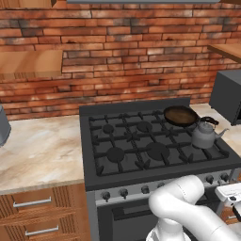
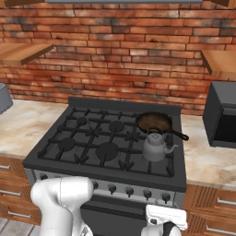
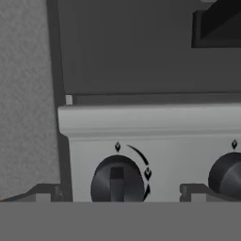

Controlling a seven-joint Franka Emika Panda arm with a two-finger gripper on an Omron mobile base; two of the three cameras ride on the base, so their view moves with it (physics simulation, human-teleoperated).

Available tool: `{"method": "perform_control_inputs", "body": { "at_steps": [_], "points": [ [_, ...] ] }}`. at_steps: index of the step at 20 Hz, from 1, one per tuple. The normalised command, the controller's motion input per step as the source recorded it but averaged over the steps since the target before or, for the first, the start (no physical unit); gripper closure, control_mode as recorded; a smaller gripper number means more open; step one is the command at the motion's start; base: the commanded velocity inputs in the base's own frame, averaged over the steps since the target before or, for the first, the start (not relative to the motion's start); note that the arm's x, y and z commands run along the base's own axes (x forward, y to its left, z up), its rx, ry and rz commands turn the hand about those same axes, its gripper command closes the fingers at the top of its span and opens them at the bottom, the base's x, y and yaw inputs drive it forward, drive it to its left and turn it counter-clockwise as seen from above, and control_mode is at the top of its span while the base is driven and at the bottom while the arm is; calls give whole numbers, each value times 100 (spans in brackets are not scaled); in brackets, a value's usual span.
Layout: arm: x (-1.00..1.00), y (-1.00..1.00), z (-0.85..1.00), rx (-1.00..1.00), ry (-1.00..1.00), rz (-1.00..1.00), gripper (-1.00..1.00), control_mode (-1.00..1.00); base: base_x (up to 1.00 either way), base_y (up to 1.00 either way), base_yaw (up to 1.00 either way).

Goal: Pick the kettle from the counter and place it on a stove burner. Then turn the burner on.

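Note:
The small grey kettle (image 1: 204, 135) (image 2: 155, 147) stands upright on the front right stove burner, whose grate bars (image 1: 217, 149) show around its base. Nothing is touching it. The beige counter (image 1: 37, 150) (image 2: 209, 163) runs on both sides of the black range. In the hand view my gripper (image 3: 117, 194) is open, its fingertips (image 3: 44, 194) either side of a dark control knob (image 3: 117, 181) on the range's silver front panel, not touching it. A second knob (image 3: 226, 175) sits to the right. My white hand (image 1: 229, 193) (image 2: 166, 216) hangs low before the panel's right end.
A dark frying pan (image 1: 180, 115) (image 2: 154, 121) sits on the back right burner, just behind the kettle. A dark microwave (image 1: 228, 96) (image 2: 221, 115) stands on the right counter. Other burners (image 1: 156, 150) are bare. A row of knobs (image 2: 129, 192) lines the panel.

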Motion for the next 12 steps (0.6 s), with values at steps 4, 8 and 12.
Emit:
{"method": "perform_control_inputs", "body": {
  "at_steps": [4, 8, 12],
  "points": [
    [2, 0, 0, 0, 0, 0, -100, -100, 0, 0, 0],
    [7, 0, 0, 0, 0, 0, -100, -100, 0, 0, 0],
    [3, -4, 0, 0, 0, 0, -100, -100, 0, 0, 0]
  ]
}}
